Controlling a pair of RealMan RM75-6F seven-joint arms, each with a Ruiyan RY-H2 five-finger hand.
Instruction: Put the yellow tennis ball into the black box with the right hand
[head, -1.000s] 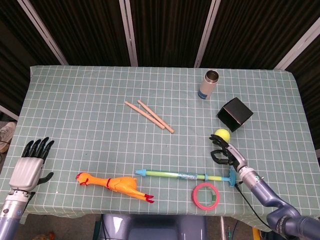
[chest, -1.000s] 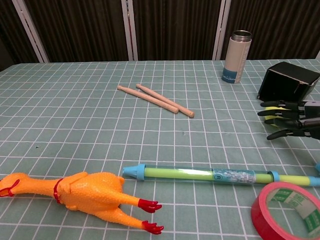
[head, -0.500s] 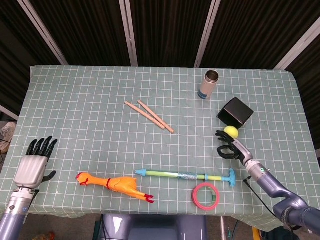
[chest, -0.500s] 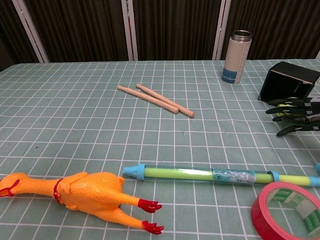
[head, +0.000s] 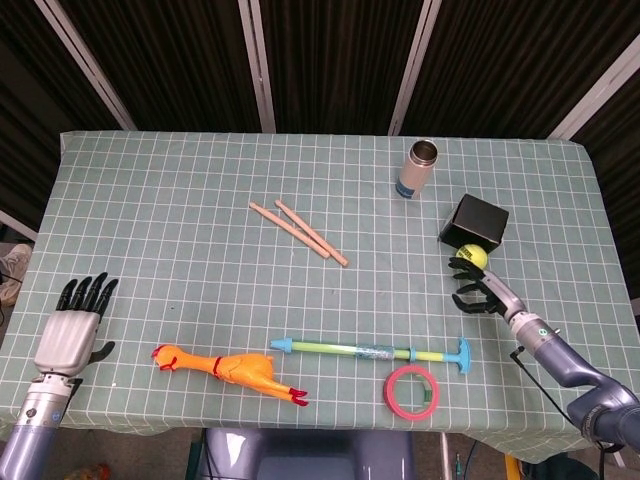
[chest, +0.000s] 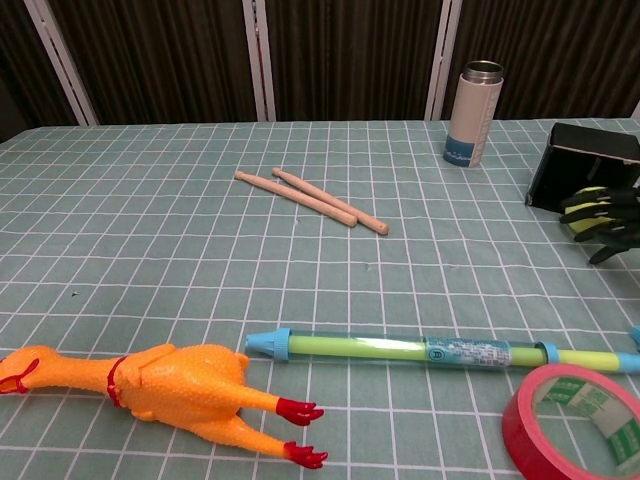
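Note:
The yellow tennis ball (head: 472, 257) lies on the cloth right against the near side of the black box (head: 478, 220). My right hand (head: 480, 288) is at the near side of the ball, fingers spread and their tips touching it on both sides. In the chest view the dark fingers (chest: 605, 215) lie across the ball (chest: 592, 198) and hide much of it, with the box (chest: 590, 165) directly behind. My left hand (head: 70, 325) rests at the table's front left edge, fingers apart and holding nothing.
A steel bottle (head: 420, 168) stands left of and beyond the box. Two wooden sticks (head: 298, 232) lie mid-table. Along the front lie a rubber chicken (head: 230, 367), a green and blue tube (head: 375, 350) and a pink tape roll (head: 412, 390).
My right hand has travelled right and away from me, taking the ball along until it met the box. The box has shifted slightly right. The left hand barely moved.

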